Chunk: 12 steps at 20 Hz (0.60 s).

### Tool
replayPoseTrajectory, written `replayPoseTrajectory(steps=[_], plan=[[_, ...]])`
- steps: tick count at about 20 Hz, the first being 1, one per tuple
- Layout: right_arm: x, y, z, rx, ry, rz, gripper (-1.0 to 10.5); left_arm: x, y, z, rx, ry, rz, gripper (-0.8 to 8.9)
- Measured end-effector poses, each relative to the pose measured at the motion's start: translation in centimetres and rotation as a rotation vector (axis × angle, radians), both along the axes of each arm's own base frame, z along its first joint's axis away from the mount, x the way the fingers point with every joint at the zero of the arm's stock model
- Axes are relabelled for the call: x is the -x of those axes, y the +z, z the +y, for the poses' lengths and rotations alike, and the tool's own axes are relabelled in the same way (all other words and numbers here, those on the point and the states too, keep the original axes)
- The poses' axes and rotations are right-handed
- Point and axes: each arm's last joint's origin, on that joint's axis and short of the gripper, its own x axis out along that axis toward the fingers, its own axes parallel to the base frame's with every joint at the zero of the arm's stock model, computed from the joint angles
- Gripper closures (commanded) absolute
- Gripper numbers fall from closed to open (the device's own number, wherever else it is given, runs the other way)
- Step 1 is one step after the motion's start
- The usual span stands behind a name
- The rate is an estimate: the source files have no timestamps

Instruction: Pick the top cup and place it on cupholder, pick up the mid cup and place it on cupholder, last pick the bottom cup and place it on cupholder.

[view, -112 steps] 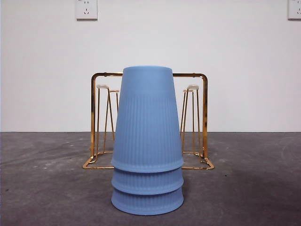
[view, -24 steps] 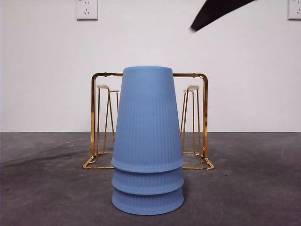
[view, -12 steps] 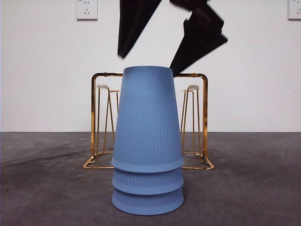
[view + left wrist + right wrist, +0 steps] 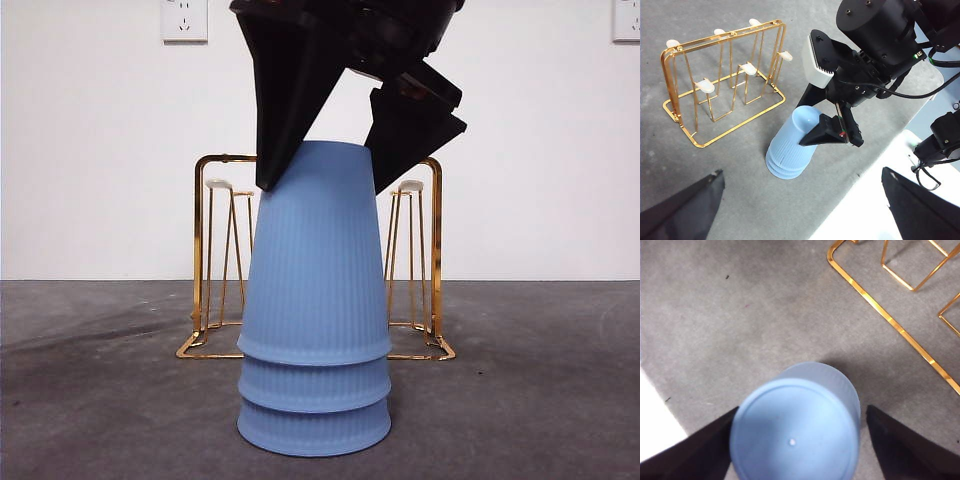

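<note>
- Three matte blue cups stand upside down, nested into one stack on the grey, mottled desk: the top cup (image 4: 315, 250) is a tall tapered cone with fine vertical ribs and a smooth flat base facing up; only the ribbed rims of the mid cup (image 4: 314, 385) and the bottom cup (image 4: 314, 430) show beneath it.
- The right gripper (image 4: 320, 165) comes down from above over the top cup; its two black wedge-shaped jaws are spread wide, one on each side of the cup's upturned base, and hold nothing. Whether the tips touch the cup wall cannot be told.
- The cupholder (image 4: 203, 250), a shiny gold wire rack with a rectangular base, arched top bar and thin white-tipped pegs, stands just behind the stack, toward the desk's far edge, with no cup on it.
- The left gripper (image 4: 800, 210) waits well apart from the stack, its jaws spread wide and empty.
</note>
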Motion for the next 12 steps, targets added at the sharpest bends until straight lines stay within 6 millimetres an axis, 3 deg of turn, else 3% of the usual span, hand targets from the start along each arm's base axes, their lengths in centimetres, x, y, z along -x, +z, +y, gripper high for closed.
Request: replayPoseTrajectory(steps=[4, 11, 12], plan=[[0.0, 0.3, 0.0, -0.006, -0.007, 0.0, 5.8, 0.0, 0.0, -0.1, 0.0, -0.012, 0.0, 3.14], [-0.1, 4.0, 0.1, -0.027, -0.01, -0.015, 5.7, 0.1, 0.0, -0.1, 0.0, -0.011, 0.0, 3.14], [-0.1, 4.1, 0.1, -0.027, -0.011, -0.013, 5.3, 0.1, 0.0, -0.1, 0.0, -0.012, 0.0, 3.14]])
